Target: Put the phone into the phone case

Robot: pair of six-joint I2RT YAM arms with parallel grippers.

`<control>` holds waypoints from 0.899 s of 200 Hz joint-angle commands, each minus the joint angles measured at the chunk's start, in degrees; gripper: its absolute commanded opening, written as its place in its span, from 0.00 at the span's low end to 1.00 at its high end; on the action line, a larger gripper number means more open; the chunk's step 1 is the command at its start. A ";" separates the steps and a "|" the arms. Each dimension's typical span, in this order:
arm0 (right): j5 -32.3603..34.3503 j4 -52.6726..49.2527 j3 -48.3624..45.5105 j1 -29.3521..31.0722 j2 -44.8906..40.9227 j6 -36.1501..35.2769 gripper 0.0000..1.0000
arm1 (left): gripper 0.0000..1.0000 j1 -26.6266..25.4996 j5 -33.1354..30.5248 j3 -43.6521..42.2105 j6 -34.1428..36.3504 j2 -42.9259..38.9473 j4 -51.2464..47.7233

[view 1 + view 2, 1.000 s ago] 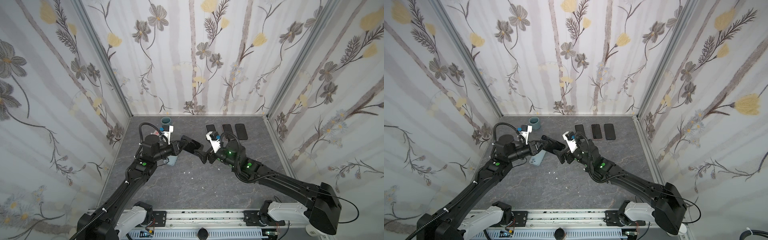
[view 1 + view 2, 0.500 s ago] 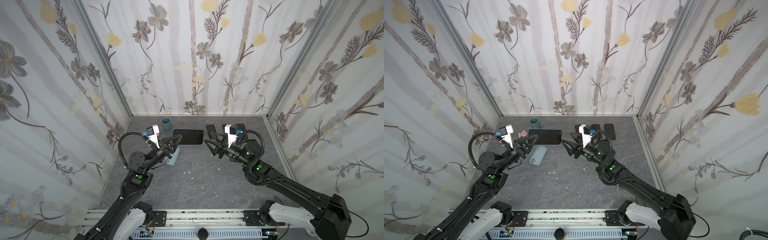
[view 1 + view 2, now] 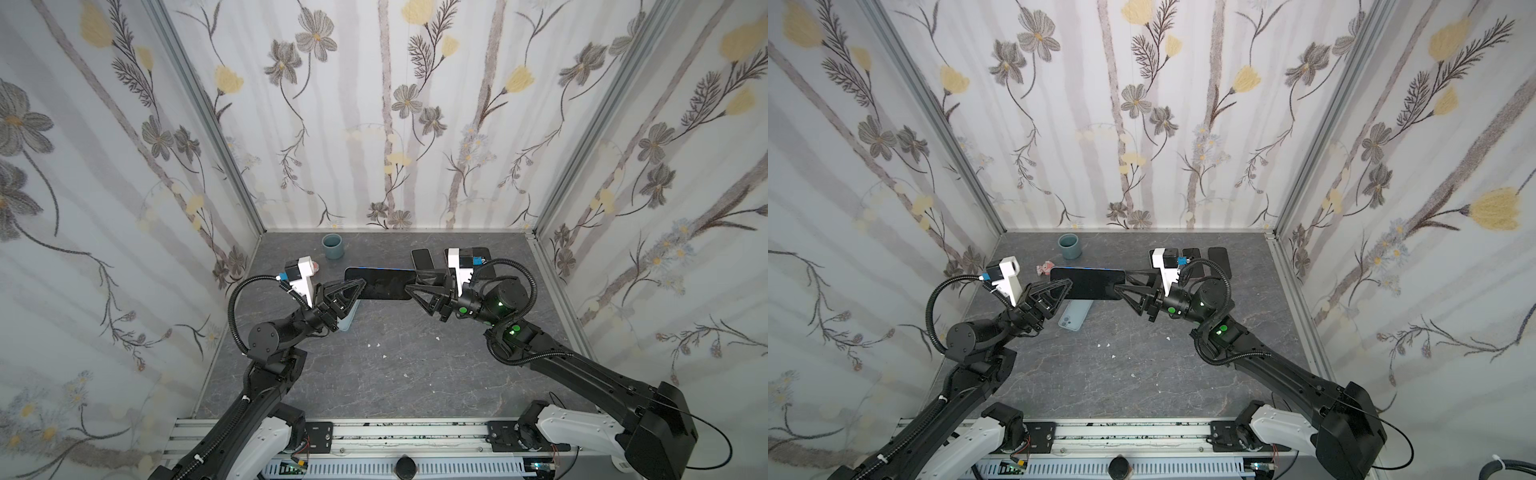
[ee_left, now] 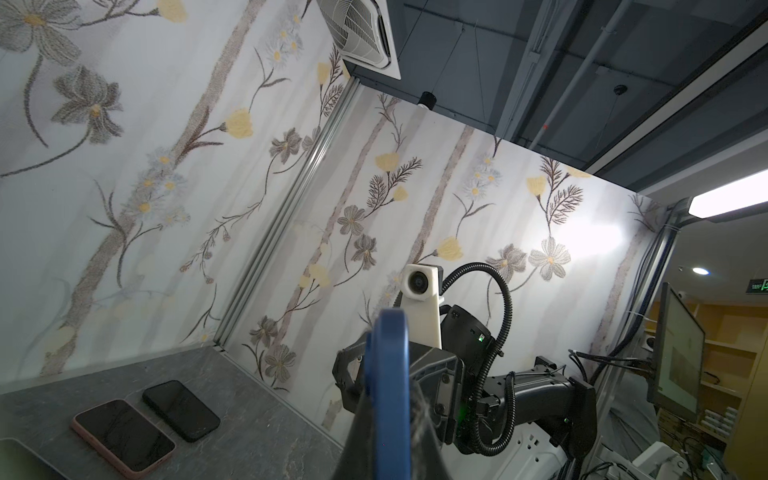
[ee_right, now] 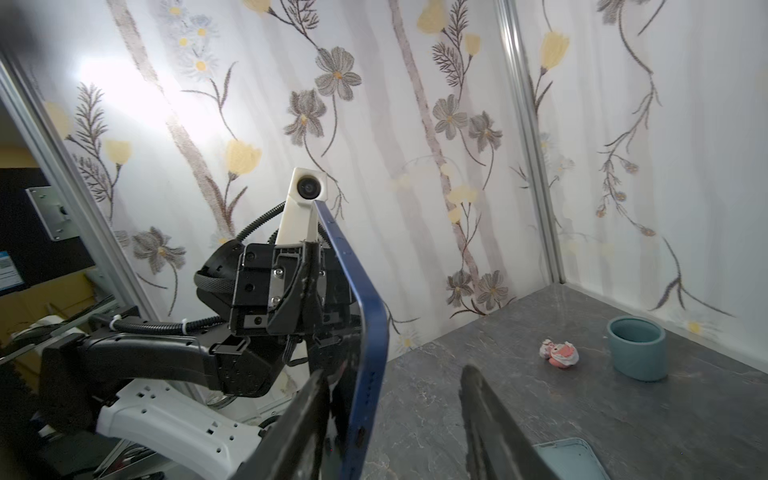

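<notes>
1. Both arms are standing higher than a second ago. The right gripper (image 3: 412,281) is now meeting the free end of the phone (image 3: 380,283), having been just short of it half a second back
2. On the left arm, the left gripper (image 3: 360,286) is clamping the phone by the end nearest that arm, fingers clenched on it. In the left wrist view the phone's blue edge (image 4: 388,374) is showing pinched between the two fingers
3. At this moment the phone is hanging in the air above the table (image 3: 395,374), running lengthwise from one gripper to the other. Its broad dark face is turning toward the camera in both top views
4. At the opposite end, the right gripper is straddling the phone with its jaws parted and not yet gripping. In the right wrist view one finger (image 5: 291,436) is lying close against the phone's dark face, and the other finger (image 5: 490,424) is standing well apart from it, with grey table showing in the gap
5. On the table, the pale blue phone case is lying flat below the left gripper, which is partly hiding it in a top view. Its camera cut-out is showing at the end nearer the robot
6. Near the back wall a teal cup (image 3: 332,246) is standing upright, and a small pink-and-white item (image 3: 1044,268) is lying near it. Spare phones (image 3: 422,258) are lying in a row at the back right, partly hidden behind the right arm
</notes>
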 commanded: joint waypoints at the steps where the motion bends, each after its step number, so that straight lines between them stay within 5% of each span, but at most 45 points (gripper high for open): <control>1: -5.78 6.76 0.72 0.26 0.85 2.98 0.40 | 0.00 -0.64 1.98 -0.03 -1.81 -0.03 7.35; 60: -7.49 9.78 1.07 0.81 1.83 4.34 0.00 | 0.00 -1.62 2.23 0.04 -0.79 0.04 7.62; 105: -4.44 7.60 0.62 0.81 0.25 3.43 0.00 | 0.00 -1.55 -2.84 1.81 4.90 -2.41 -3.27; 121: -2.40 5.92 0.29 0.81 -1.02 2.43 0.00 | 0.44 -1.59 -6.46 2.40 7.91 -3.80 -8.67; 138: 1.33 2.82 -0.05 0.64 -2.92 0.90 0.00 | 0.63 -1.52 -11.04 2.81 10.94 -5.56 -13.77; 180: 11.58 -6.27 -1.17 0.57 -8.14 -5.19 0.00 | 0.70 -1.59 -28.49 4.57 16.37 -9.03 -32.37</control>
